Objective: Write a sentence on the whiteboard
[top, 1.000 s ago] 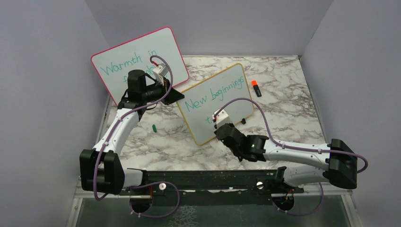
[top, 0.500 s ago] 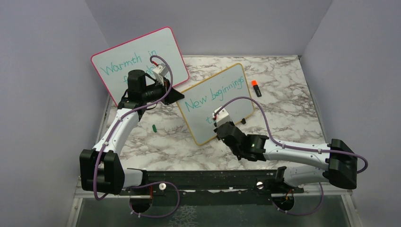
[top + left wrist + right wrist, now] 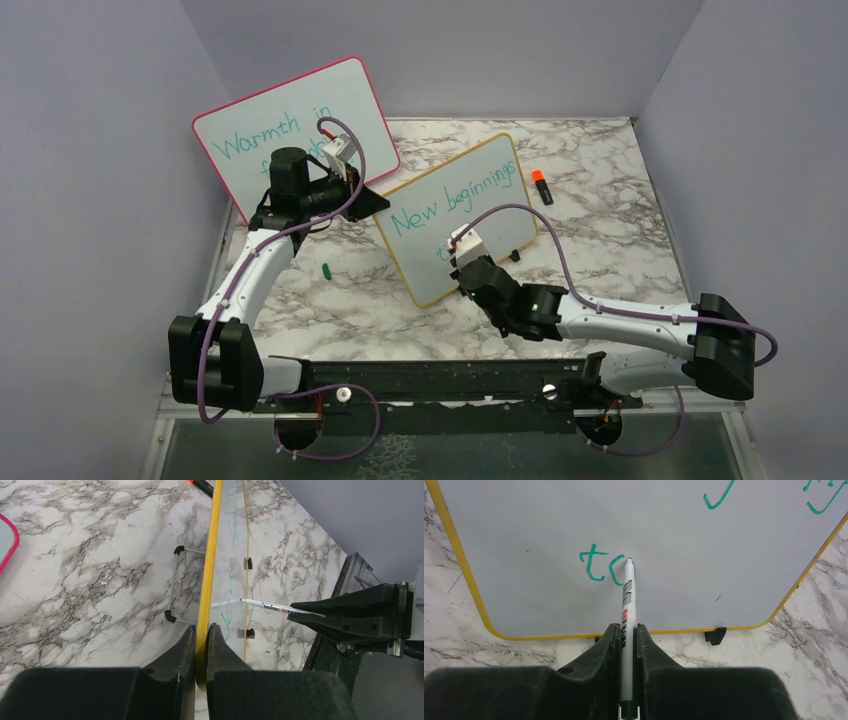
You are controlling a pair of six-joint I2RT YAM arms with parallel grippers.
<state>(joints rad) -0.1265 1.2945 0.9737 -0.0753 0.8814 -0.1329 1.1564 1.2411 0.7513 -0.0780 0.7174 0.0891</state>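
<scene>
You are looking at a robot test booth in a lab: plain lavender panels [image 3: 100,150] wall in a marble-patterned tabletop [image 3: 620,200] on three sides. A left arm [image 3: 250,270] and a right arm [image 3: 620,322], trailing purple cables [image 3: 510,208], are bolted to a black rail [image 3: 430,378] at its near edge.

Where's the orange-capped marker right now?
In the top view, the orange-capped marker lies on the marble table, back right, beside the far corner of the yellow-framed whiteboard.
</scene>
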